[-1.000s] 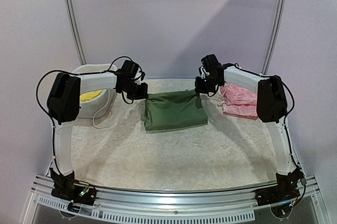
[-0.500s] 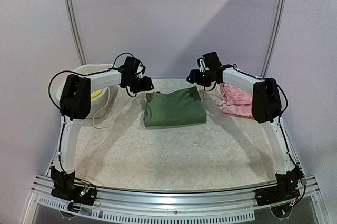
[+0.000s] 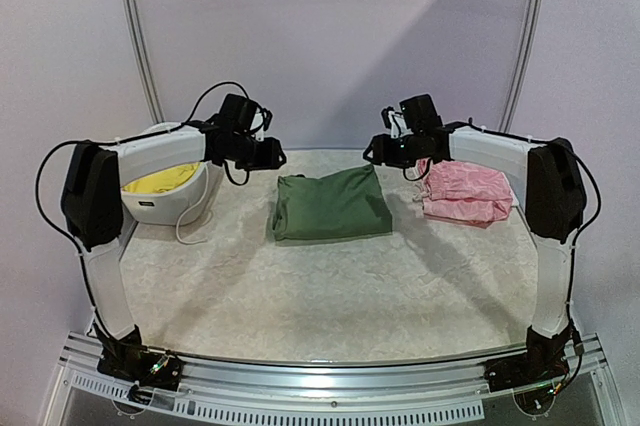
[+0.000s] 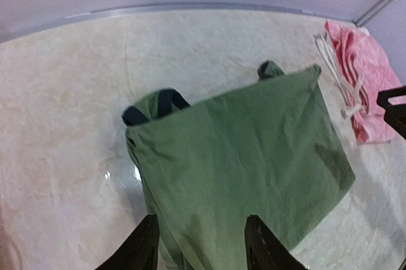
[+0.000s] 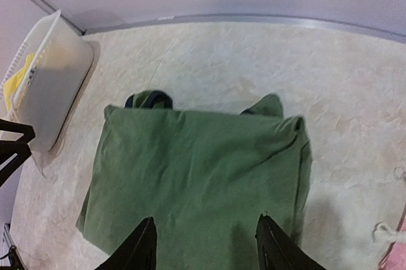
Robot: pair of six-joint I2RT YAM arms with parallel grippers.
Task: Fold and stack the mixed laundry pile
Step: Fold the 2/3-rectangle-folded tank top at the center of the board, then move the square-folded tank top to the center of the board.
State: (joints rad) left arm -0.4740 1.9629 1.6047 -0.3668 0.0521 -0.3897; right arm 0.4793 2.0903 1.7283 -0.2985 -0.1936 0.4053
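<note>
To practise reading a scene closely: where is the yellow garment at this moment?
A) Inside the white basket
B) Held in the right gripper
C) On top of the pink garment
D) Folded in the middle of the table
A: the top view shows the yellow garment lying inside the white basket, apart from the folded green garment.

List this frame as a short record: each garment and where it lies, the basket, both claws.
green top: folded, flat on the table, centre back
pink garment: folded, right of the green top, apart from it
yellow garment: inside the white basket, far left
left claw: open, empty, raised near the green top's far left corner
right claw: open, empty, raised near its far right corner
stack: not yet made
</note>
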